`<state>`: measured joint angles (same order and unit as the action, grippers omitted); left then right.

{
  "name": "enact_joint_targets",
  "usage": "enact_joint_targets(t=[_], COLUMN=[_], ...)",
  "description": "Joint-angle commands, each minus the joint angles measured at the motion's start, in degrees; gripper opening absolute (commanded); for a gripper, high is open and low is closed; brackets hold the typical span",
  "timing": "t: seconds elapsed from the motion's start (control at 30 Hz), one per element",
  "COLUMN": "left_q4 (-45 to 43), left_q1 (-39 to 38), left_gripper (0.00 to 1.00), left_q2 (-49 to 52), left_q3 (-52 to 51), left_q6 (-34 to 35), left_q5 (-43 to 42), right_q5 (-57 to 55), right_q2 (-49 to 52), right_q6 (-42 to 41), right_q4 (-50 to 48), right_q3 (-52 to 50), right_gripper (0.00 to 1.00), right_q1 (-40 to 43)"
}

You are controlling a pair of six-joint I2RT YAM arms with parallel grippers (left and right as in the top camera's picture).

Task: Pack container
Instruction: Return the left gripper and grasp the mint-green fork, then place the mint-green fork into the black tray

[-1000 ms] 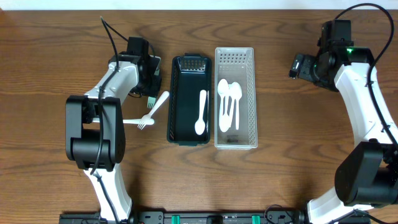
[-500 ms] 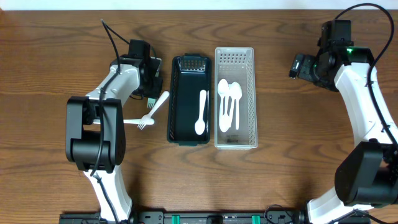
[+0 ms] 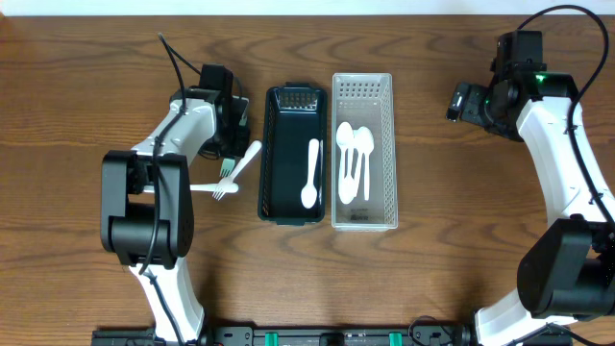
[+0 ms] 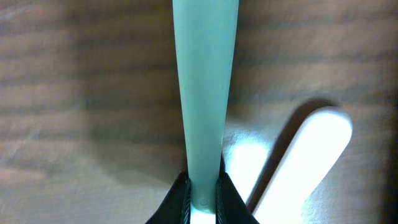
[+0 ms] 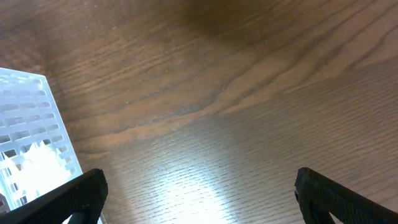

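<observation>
My left gripper (image 3: 231,137) is shut on a mint green utensil (image 3: 228,168), left of the dark green tray (image 3: 272,154). In the left wrist view the jaws (image 4: 202,194) pinch its green handle (image 4: 203,93), with a white utensil handle (image 4: 305,155) beside it. That white utensil (image 3: 246,158) lies on the table next to the tray. Another white utensil (image 3: 217,187) lies below it. One white spoon (image 3: 309,175) is in the tray. Four white spoons (image 3: 354,159) are in the white basket (image 3: 387,154). My right gripper (image 3: 459,101) is open and empty.
The tray and basket stand side by side mid-table. The basket's corner (image 5: 28,124) shows at the left of the right wrist view, with bare wood between the open fingers (image 5: 205,199). The right arm hovers well to the right of the basket.
The left gripper shifted slightly, and the green utensil's end now sticks out further below it, beside the white utensil. The right arm has not moved.
</observation>
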<state>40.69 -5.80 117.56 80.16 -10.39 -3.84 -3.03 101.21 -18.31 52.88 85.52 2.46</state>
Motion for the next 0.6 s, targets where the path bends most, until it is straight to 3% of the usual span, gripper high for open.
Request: enact_joint_targets(t=[0.0, 0.23, 0.57], left_q4=[1.9, 6.5, 13.4], left_q1=[-0.3, -3.7, -14.5], left_gripper=[0.06, 0.06, 0.06], left_q2=[-5.4, -17.1, -19.1], left_q3=[3.7, 4.2, 1.9], left_q6=[-0.3, 1.2, 20.6], left_q5=[2.3, 2.1, 0.6], right_q5=[0.1, 0.1, 0.1], right_q2=[-0.6, -0.6, -0.6], right_q6=[0.1, 0.1, 0.1], right_q4=[0.1, 0.0, 0.1], right_q3=[0.9, 0.9, 0.9], right_gripper=[0.99, 0.99, 0.99], right_q1=[0.3, 0.3, 0.3])
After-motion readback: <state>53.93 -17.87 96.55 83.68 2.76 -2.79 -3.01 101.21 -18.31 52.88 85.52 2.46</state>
